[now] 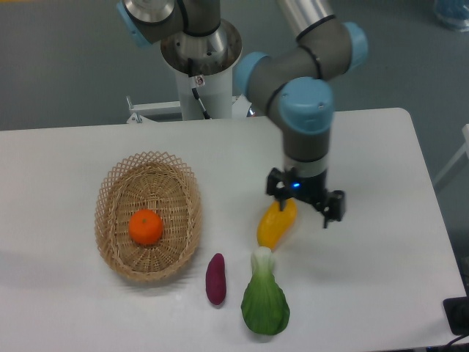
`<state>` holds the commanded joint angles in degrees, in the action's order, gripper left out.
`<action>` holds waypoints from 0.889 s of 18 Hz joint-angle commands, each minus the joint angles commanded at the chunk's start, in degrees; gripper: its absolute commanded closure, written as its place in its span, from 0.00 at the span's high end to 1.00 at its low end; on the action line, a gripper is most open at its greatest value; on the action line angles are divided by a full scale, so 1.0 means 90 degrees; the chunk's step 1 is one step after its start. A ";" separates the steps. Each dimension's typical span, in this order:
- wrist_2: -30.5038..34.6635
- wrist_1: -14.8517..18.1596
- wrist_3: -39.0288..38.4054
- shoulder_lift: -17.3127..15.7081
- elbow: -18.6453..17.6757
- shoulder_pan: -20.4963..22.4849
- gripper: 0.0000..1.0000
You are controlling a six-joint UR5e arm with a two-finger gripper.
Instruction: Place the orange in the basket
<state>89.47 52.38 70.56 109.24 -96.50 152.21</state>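
Gripper (304,204) jaws apart, empty

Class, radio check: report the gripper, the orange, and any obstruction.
Gripper open, empty, above yellow fruit. Orange sits in basket. Nothing obstructing.

orange (145,226) in basket (117,180), open empty gripper (305,201) above yellow fruit (274,226)

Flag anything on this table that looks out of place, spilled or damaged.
Nothing stands out. The orange sits inside the upright basket; the other produce lies intact on the table, and the open gripper holds nothing.
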 joint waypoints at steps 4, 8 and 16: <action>0.0000 0.0078 0.0752 0.0049 -0.0098 0.0490 1.00; -0.0068 0.0127 0.0978 0.0059 -0.0010 0.0608 1.00; -0.0020 0.0108 0.0978 0.0069 -0.0068 0.0608 1.00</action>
<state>89.30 53.35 79.37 109.86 -97.12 157.68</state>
